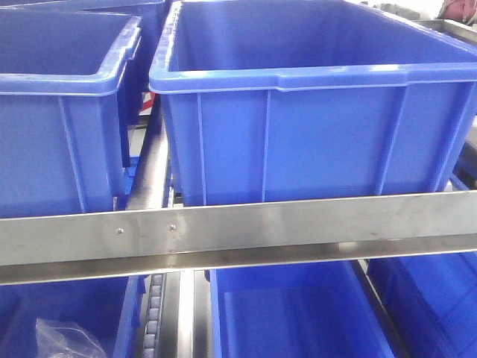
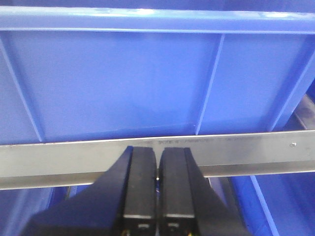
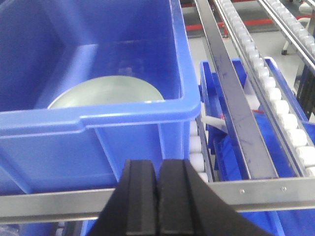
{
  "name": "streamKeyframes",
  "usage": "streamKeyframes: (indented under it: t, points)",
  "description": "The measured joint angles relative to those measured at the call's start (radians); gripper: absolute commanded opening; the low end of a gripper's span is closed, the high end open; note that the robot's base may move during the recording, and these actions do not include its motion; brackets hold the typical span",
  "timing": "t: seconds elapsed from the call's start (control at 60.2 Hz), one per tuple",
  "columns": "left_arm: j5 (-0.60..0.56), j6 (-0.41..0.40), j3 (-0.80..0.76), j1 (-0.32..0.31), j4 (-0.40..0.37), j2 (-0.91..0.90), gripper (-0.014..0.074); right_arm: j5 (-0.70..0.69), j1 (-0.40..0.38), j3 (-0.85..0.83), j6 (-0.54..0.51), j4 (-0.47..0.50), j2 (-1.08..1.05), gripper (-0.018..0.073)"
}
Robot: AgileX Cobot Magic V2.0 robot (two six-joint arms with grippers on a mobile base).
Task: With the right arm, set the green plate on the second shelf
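The green plate (image 3: 106, 91) lies flat on the floor of a blue bin (image 3: 98, 120) in the right wrist view, its near part hidden behind the bin's front rim. My right gripper (image 3: 158, 164) is shut and holds nothing; it hangs in front of the bin's front wall, above the steel rail (image 3: 275, 189). My left gripper (image 2: 157, 150) is shut too, empty, facing the wall of another blue bin (image 2: 123, 83) at its steel rail (image 2: 246, 147). The front view shows neither the plate nor the grippers.
Two blue bins (image 1: 313, 97) (image 1: 52, 112) stand side by side on the upper shelf behind a steel cross rail (image 1: 246, 231). More blue bins (image 1: 298, 313) sit below, one holding a clear plastic bag (image 1: 63, 339). White roller tracks (image 3: 275, 98) run to the right.
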Motion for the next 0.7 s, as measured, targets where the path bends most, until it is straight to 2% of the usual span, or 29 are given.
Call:
streamKeyframes:
  t: [0.465, 0.697]
  points:
    - [0.0, 0.0, 0.0, 0.0, 0.0, 0.0, 0.0124, -0.009, 0.012, 0.002, 0.0, -0.002, -0.005, 0.0052]
    - [0.0, 0.0, 0.0, 0.0, 0.0, 0.0, 0.0124, -0.027, 0.03, 0.114, -0.026, -0.007, -0.2, 0.0052]
